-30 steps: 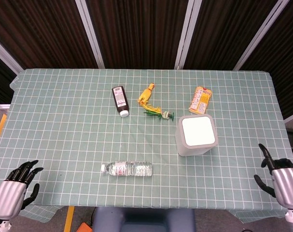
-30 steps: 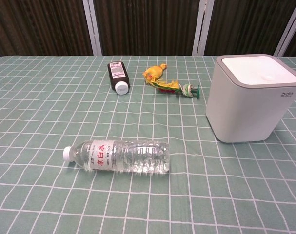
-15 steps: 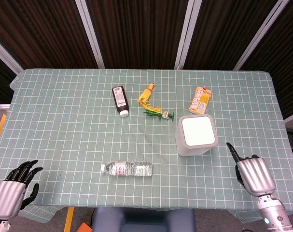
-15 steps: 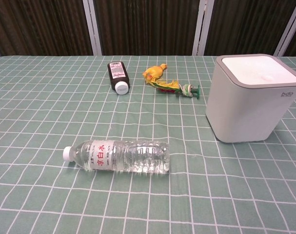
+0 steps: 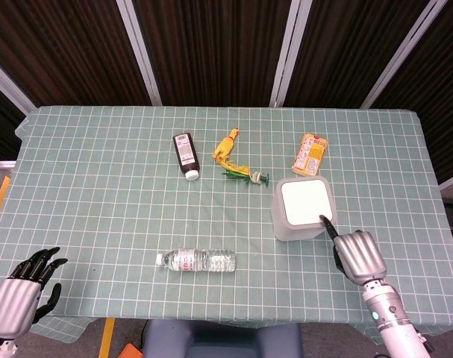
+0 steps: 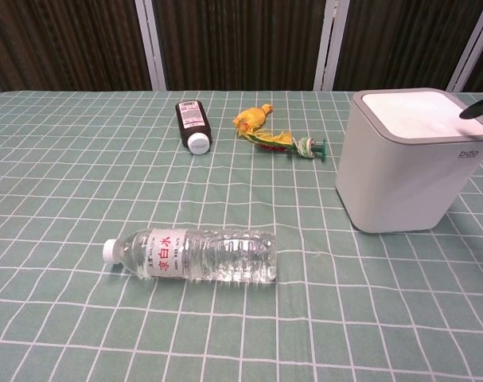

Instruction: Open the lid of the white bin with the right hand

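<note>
The white bin [image 5: 292, 230] stands right of the table's middle, its flat white lid [image 5: 304, 200] down and level; in the chest view the bin [image 6: 400, 171] and lid [image 6: 412, 111] sit at the right. My right hand [image 5: 357, 255] is just beside the bin's near right corner, one finger stretched out over the lid's near right edge and the others curled in. The chest view shows only that dark fingertip [image 6: 478, 109] above the lid's right rim; contact cannot be told. My left hand [image 5: 22, 289] hangs off the table's near left corner, fingers apart, holding nothing.
A clear water bottle [image 5: 196, 260] lies near the front edge, left of the bin. Behind the bin are a dark brown bottle [image 5: 186, 156], a yellow and green toy [image 5: 233, 160] and an orange snack packet [image 5: 310, 154]. A green checked cloth [image 5: 99, 194] covers the table.
My right hand has travelled from the table's near right edge leftward and forward to the bin, and its outstretched finger now reaches over the lid. The left hand and all objects stayed put.
</note>
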Controlling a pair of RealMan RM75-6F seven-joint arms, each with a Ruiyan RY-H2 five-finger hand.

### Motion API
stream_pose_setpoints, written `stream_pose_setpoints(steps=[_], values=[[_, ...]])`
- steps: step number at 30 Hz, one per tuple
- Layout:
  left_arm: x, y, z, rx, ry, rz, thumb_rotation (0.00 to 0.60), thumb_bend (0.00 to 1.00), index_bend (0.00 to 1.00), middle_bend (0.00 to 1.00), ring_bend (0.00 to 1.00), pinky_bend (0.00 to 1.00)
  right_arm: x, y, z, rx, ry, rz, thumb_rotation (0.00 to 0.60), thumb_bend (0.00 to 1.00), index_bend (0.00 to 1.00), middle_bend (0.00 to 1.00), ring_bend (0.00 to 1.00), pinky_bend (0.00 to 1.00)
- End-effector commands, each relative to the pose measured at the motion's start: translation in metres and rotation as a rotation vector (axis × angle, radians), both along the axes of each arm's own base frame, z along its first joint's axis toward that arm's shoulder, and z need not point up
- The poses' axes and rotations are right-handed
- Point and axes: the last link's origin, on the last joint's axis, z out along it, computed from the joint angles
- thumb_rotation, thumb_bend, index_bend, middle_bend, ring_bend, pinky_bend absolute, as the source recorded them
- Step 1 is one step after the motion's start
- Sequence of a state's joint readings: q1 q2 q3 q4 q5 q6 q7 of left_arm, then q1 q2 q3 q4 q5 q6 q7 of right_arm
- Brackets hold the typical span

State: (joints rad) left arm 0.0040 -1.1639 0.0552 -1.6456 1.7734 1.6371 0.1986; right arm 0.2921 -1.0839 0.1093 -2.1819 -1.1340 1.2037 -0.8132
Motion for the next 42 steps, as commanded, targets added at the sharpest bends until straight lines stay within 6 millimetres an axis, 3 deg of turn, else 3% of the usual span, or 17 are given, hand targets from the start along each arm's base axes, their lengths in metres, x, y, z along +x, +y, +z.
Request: stream_pose_setpoints(steps=[1, 14, 26, 32, 38, 42], values=[[0.000, 0.000, 0.000, 0.000, 0.001, -0.002, 0.600, 0.50, 0.28, 0.16, 0.16, 0.32, 0.004, -0.007, -0.006, 0.004, -0.008, 0.005, 0.600, 0.85, 0.03, 0.76, 0.79, 0.67], [0.000, 0.000, 0.000, 0.002, -0.001, -0.002, 0.600, 0.50, 0.28, 0.16, 0.16, 0.32, -0.003, -0.014, -0.021, 0.038, 0.010, -0.019, 0.600, 0.85, 0.03, 0.76, 0.79, 0.67], [0.000, 0.000, 0.000, -0.001, 0.001, -0.003, 0.600, 0.50, 0.28, 0.16, 0.16, 0.32, -0.011, -0.013, -0.020, 0.041, 0.006, -0.034, 0.600, 0.85, 0.03, 0.76, 0.79, 0.67], [0.000, 0.000, -0.001, -0.002, 0.000, -0.002, 0.600, 0.50, 0.28, 0.16, 0.16, 0.32, -0.005, -0.013, -0.004, -0.028, -0.037, -0.011, 0.600, 0.85, 0.00, 0.76, 0.79, 0.67], [0.001, 0.000, -0.001, -0.004, 0.000, -0.004, 0.600, 0.50, 0.28, 0.16, 0.16, 0.32, 0.002, -0.008, 0.026, -0.158, -0.113, 0.046, 0.600, 0.85, 0.00, 0.76, 0.79, 0.67], [0.000, 0.000, -0.001, -0.006, 0.003, -0.003, 0.600, 0.50, 0.28, 0.16, 0.16, 0.32, -0.003, 0.001, 0.048, -0.250, -0.140, 0.076, 0.600, 0.85, 0.00, 0.76, 0.78, 0.67]])
